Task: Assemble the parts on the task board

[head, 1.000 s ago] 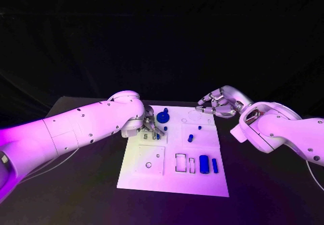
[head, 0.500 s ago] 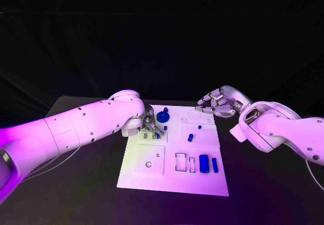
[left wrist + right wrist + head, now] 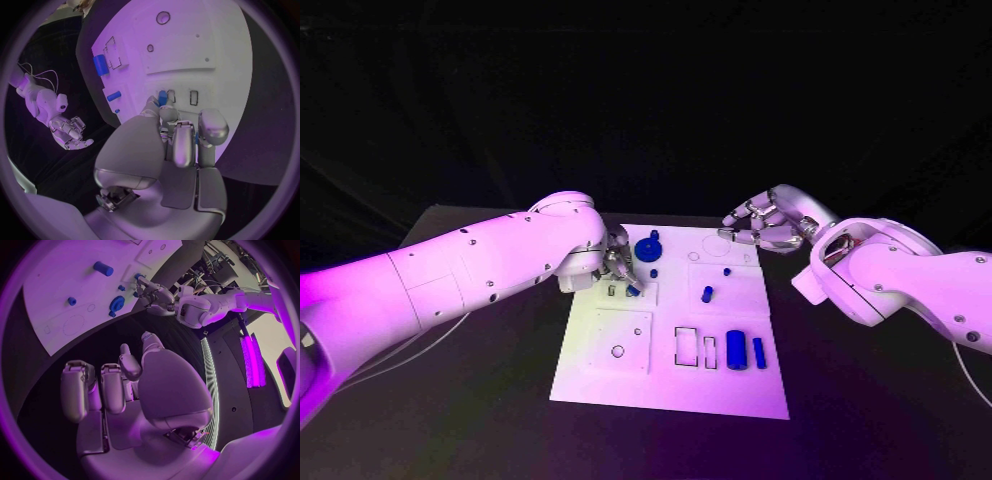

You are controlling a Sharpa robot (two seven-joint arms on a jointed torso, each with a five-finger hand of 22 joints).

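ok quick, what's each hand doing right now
Left hand: pinches a small blue part over the white task board.
Right hand: holds nothing, fingers curled.

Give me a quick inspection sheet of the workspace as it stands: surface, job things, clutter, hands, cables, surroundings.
Surface: black table, with the white task board in the middle.
Job things: blue gear-like part at the board's far end; large blue cylinder and thin blue bar at the near end; small blue pegs mid-board.
Clutter: nothing seen.
Hands: left hand down on the board, fingers at a small blue part; hold unclear. Right hand above the board's far right corner, fingers curled, holding nothing.
Cables: thin pale cable beneath the left arm.
Surroundings: dark backdrop.
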